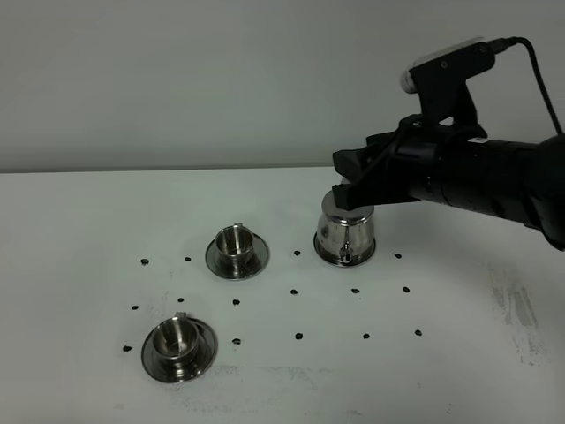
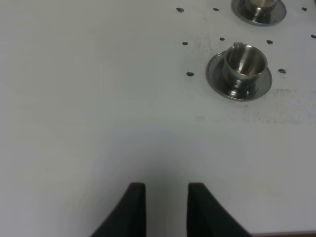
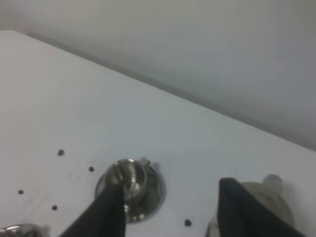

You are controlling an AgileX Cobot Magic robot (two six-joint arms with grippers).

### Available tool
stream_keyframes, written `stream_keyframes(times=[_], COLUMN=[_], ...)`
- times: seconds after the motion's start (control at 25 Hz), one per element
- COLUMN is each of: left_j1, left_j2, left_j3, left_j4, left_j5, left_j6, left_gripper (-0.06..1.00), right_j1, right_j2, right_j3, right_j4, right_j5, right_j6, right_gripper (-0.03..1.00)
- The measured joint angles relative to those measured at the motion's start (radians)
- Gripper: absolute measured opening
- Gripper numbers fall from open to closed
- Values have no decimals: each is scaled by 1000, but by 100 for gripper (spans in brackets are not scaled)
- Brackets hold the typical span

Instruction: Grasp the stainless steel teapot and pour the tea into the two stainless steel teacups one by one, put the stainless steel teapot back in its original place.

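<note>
The stainless steel teapot (image 1: 344, 235) stands upright at the table's right middle, its lid knob (image 3: 272, 180) showing. My right gripper (image 1: 351, 182) (image 3: 170, 190) hovers open at the pot's top; the pot (image 3: 276, 210) lies outside the fingers, beside one finger (image 3: 242, 207), not between them. Two stainless steel teacups stand on saucers to the left: the far cup (image 1: 236, 242) (image 3: 129, 181) (image 2: 257, 6) and the near cup (image 1: 178, 337) (image 2: 245, 61). No tea is visible. My left gripper (image 2: 167, 186) hangs over bare table, fingers slightly apart and empty.
Small dark marks (image 1: 294, 291) dot the white table (image 1: 79, 230) around the cups and pot. A grey wall (image 1: 221, 79) rises behind the table's far edge. The left arm is outside the exterior high view.
</note>
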Motion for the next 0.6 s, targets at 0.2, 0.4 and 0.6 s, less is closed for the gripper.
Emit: stream_keyframes(times=[0.2, 0.4, 0.6], left_j1=[0, 0, 0], left_j2=[0, 0, 0], left_j3=[0, 0, 0], left_j4=[0, 0, 0], left_j5=[0, 0, 0], left_j6=[0, 0, 0], left_gripper=[24, 24, 24], right_j1=[0, 0, 6], right_j2=[130, 229, 350], right_j3=[-134, -312, -551], right_j4=[-52, -370, -816], right_j5=[70, 77, 170], right_j6=[72, 454, 958], right_gripper=[43, 43, 41])
